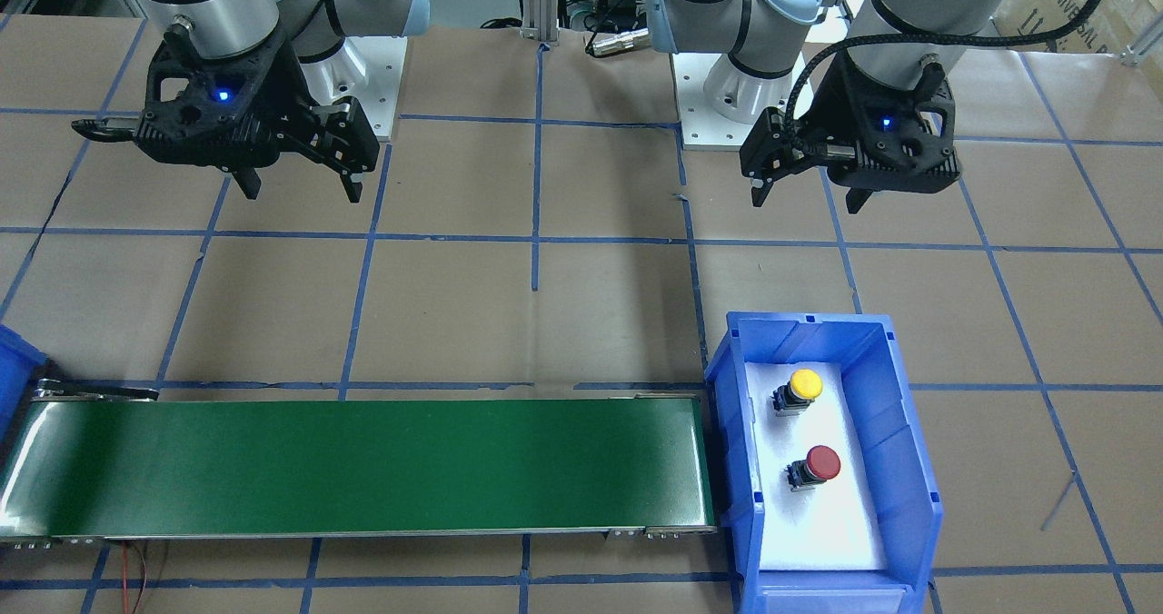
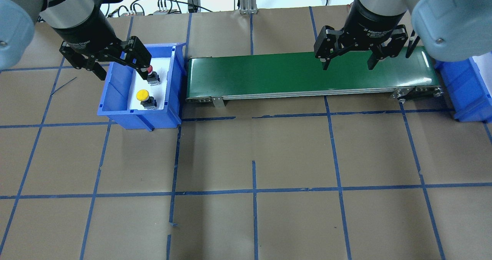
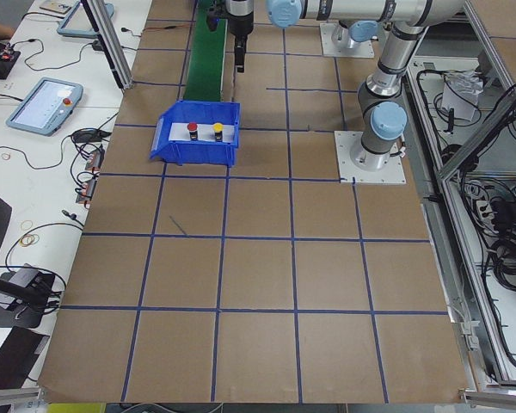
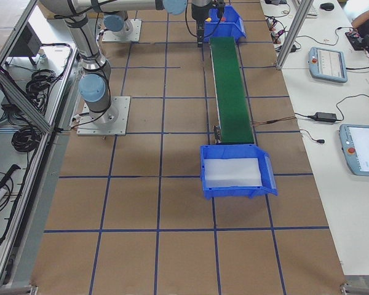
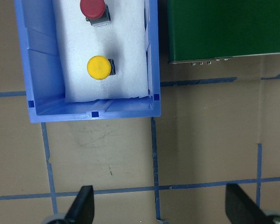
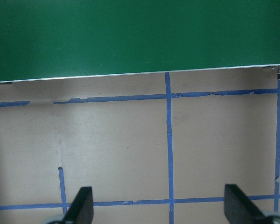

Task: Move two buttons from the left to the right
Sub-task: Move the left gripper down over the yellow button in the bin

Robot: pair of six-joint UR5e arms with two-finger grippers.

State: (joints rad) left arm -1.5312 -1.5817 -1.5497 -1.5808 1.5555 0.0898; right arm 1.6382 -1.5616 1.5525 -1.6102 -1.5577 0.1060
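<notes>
Buttons, two: yellow button (image 1: 805,383) and red button (image 1: 823,462), both inside the left bin (image 1: 895,432). Table (image 2: 292,156): brown-paper top, ruled into squares by blue tape (image 1: 454,237). Belt (image 1: 363,469): green, long and flat, lying parallel to the table's edge away from the robot. Left bin: blue plastic, open-topped, set just beside the belt's left end, floor lined with white foam (image 1: 845,523). Right bin (image 4: 237,192): same blue make, likewise lined in white, set at the belt's right end. Left gripper (image 1: 807,201): black, two-fingered, jaws spread wide with nothing between them, hanging above the table on the robot's side of the left bin. Right gripper (image 1: 302,189): same pattern, jaws also spread wide and holding nothing, hanging above the table on the robot's side of the belt, over towards its right half. Yellow button: round cap on a small dark body, cap up, standing on the foam near the bin's end closest to the robot. Red button: same build, cap up, standing near the middle of the foam, apart from the yellow one, on its side away from the robot.
</notes>
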